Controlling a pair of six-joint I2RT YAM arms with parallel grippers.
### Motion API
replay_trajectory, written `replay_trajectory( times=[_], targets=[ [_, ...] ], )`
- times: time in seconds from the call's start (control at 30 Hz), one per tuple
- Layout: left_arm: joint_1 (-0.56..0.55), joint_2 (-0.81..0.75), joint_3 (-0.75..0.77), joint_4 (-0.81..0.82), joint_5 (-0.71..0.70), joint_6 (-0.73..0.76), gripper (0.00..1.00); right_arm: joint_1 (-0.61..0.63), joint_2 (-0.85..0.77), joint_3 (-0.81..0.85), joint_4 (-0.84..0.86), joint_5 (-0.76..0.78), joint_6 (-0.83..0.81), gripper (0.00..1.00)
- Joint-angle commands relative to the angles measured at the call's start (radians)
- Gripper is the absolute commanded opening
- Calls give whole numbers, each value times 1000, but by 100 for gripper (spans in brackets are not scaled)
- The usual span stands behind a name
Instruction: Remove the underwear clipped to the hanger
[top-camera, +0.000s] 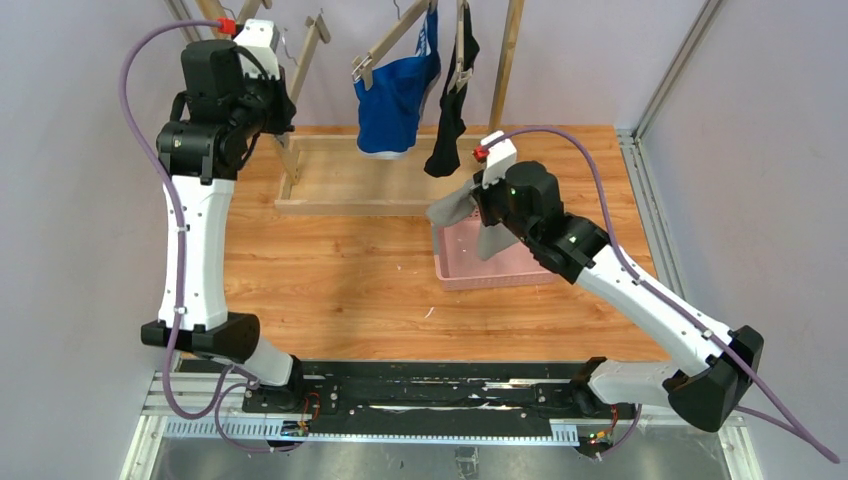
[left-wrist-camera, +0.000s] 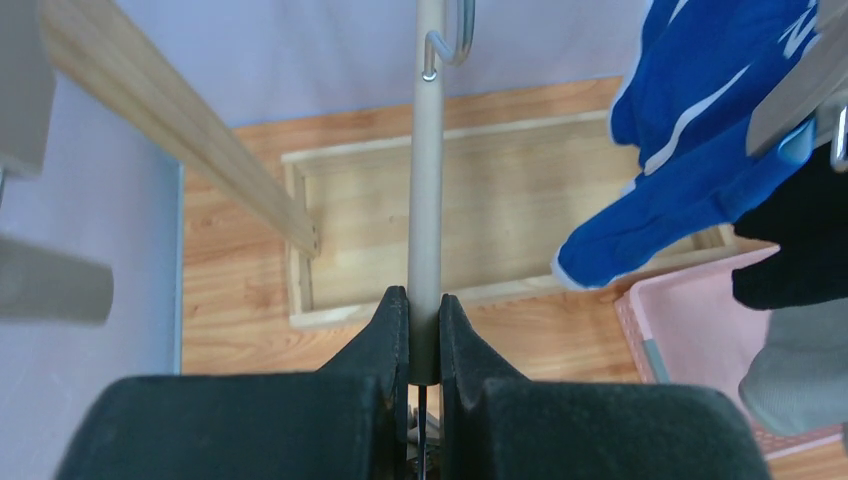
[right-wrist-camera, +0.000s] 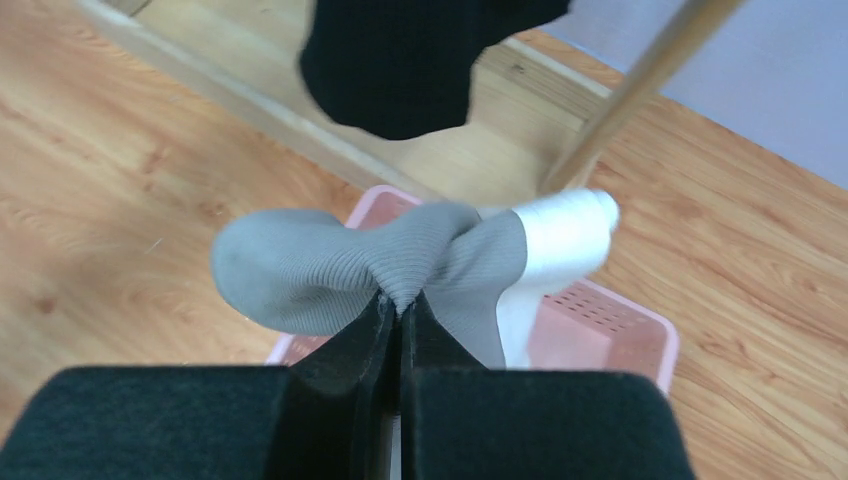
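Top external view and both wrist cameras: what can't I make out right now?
- Tops of the blue briefs and black briefs: top external, cut off by the upper edge.
- Right gripper fingertips: right wrist, buried in the grey briefs.
- Pink basket contents: top external, covered by the right arm.
- Grey rod in the left gripper, upper end: left wrist, cut off by the edge.

The overhead view looks down from behind both arm bases, taking in the whole table (top-camera: 330, 280). The wrist views sit close behind the left pincer (left-wrist-camera: 424, 335) and right pincer (right-wrist-camera: 398, 325), facing forward and down. All three share the pink basket (top-camera: 490, 283) and black briefs (top-camera: 450, 120).
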Motion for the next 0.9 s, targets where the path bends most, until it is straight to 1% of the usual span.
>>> replay_trajectory(
  times=[0.0, 0.1, 0.2, 0.33, 0.53, 0.87],
  targets=[
    [36, 72, 121, -2, 158, 44, 0, -82, -9, 10, 22, 27, 4, 1],
    [66, 104, 181, -2, 211, 48, 0, -149, 16, -4, 49, 19, 10, 0],
    [106, 130, 217, 1, 277, 32, 0, -229, 47, -23, 81, -40, 42, 1],
    [127, 136, 212, 13, 284, 28, 0, -301, 81, -50, 125, -98, 74, 1],
    [138, 112, 172, 71, 285, 16, 0, -337, 134, -92, 176, -125, 83, 1],
    [187, 103, 176, 127, 298, -23, 0, -355, 263, -170, 234, -173, 113, 0]
  ],
)
